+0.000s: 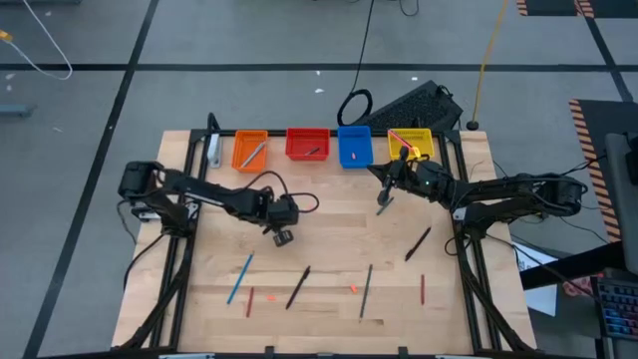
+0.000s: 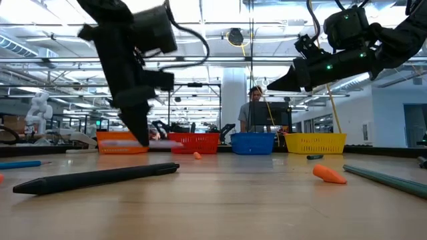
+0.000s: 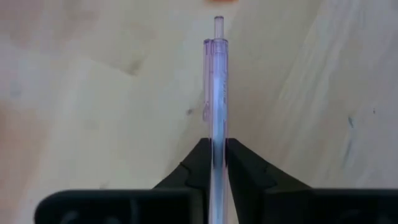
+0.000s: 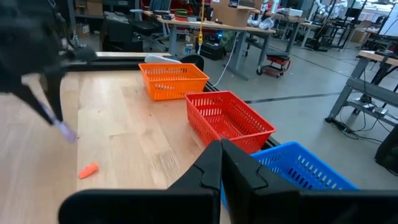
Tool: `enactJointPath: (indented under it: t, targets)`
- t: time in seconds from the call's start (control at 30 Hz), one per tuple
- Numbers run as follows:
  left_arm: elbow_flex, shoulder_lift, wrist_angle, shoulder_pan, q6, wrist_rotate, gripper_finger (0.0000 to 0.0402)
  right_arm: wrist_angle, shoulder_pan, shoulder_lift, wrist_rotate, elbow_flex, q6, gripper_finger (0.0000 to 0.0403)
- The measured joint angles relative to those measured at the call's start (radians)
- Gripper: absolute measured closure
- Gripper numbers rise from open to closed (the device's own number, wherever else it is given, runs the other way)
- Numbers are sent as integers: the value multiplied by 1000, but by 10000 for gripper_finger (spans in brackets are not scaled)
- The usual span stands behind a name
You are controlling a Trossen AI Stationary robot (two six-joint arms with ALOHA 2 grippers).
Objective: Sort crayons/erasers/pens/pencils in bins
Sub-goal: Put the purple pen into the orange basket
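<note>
The left hand grips a clear purple pen above the table, while the right hand, closed and empty, hovers near the blue bin.

I'm seeing a translucent purple pen, bins showing orange, red, blue, yellow, on pale wood table.

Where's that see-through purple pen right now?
The purple pen is pinched in the left gripper, just above the table's middle, in front of the orange bin.
</note>
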Motion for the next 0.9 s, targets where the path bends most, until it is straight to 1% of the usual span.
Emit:
enactJointPath:
  t: [0.1, 0.2, 0.33, 0.43, 0.53, 0.63, 0.77, 0.9]
  targets:
    - [0, -86, -55, 9, -21, -42, 369, 0, 0, 0, 0, 0, 0, 403]
    - [2, -196, -106, 42, -61, -99, 371, 0, 0, 0, 0, 0, 0, 403]
    - [2, -344, -197, 119, -135, -210, 373, 0, 0, 0, 0, 0, 0, 403]
    - [2, -429, -252, 204, -165, -256, 373, 0, 0, 0, 0, 0, 2, 403]
    - [2, -475, -260, 302, -152, -258, 374, 3, 0, 0, -1, 0, 3, 403]
    - [2, -480, -250, 399, -104, -252, 374, 6, 0, 0, -1, 0, 4, 403]
    - [-1, -452, -183, 510, -28, -195, 375, 8, 0, 0, -3, 0, 4, 403]
    - [-45, -419, -56, 605, 32, -115, 375, 7, 0, 0, -3, 0, 4, 403]
